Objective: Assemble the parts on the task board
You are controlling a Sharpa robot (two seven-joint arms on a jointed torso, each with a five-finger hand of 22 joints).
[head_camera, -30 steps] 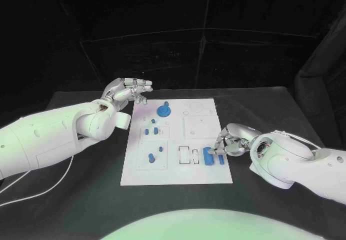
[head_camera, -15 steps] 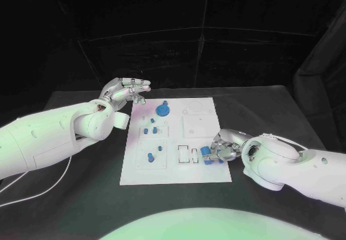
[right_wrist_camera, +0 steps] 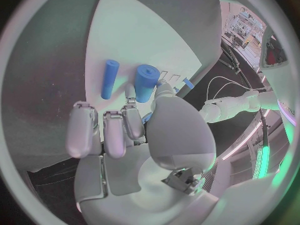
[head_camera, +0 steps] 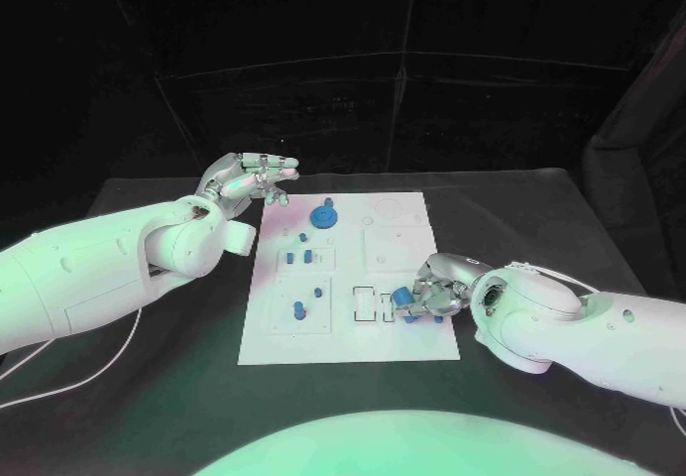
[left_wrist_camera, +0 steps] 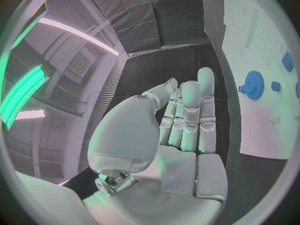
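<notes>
My right hand (head_camera: 433,293) pinched a blue cylinder (right_wrist_camera: 147,82) over the task board (head_camera: 407,342) near its right slots; left hand (head_camera: 255,178) hovered open, empty. Risk: the thin pinch could slip, dropping it.

The black table (head_camera: 543,213) spreads out on every side under the work, its far edge meeting a dark curtain (head_camera: 429,109) that hangs behind it. A thin white cable (head_camera: 100,365) trails in a loop over the tabletop near the table's left front corner.
</notes>
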